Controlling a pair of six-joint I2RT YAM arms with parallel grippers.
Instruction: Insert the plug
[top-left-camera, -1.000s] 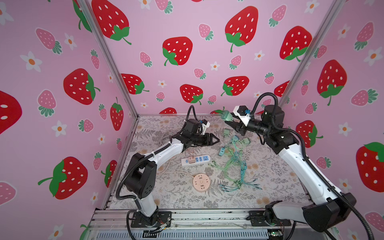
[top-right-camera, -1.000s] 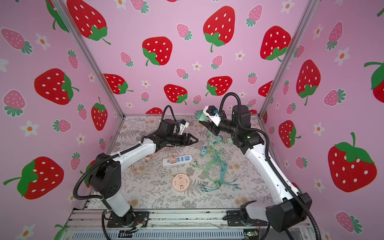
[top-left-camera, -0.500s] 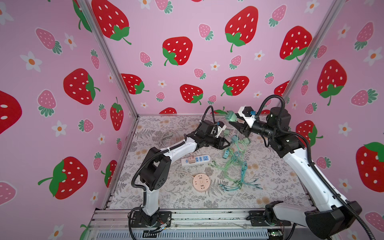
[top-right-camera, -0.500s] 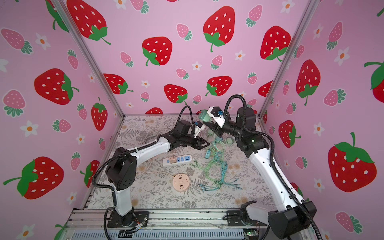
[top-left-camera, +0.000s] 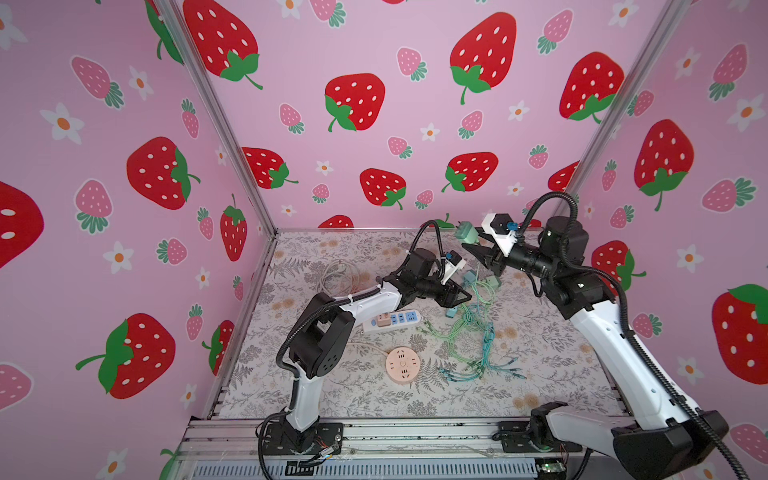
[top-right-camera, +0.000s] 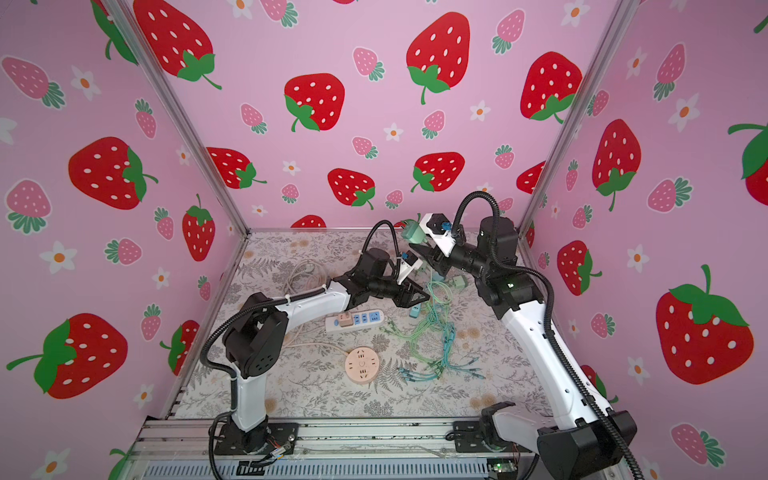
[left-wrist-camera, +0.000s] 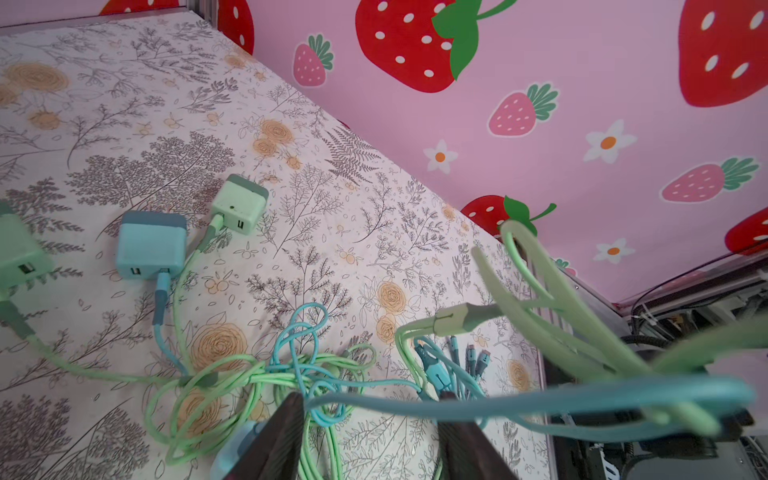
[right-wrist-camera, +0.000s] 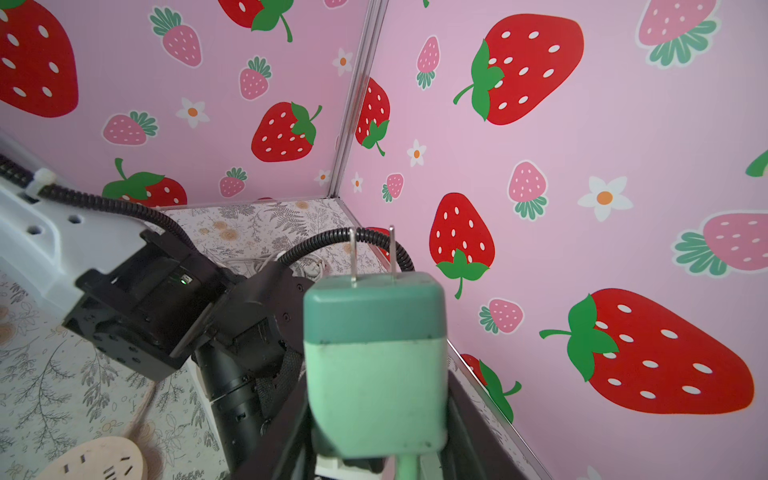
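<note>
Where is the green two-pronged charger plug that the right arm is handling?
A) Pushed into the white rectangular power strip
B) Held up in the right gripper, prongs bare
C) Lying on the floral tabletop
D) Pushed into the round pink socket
B: the right wrist view shows the green two-pronged charger plug clamped in the right gripper, with both prongs bare in the air.

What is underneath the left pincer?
Under the left pincer lies a tangle of green and blue cables on the flowery cloth. A light blue charger peeks out beside one finger; most of it is hidden behind that finger.
</note>
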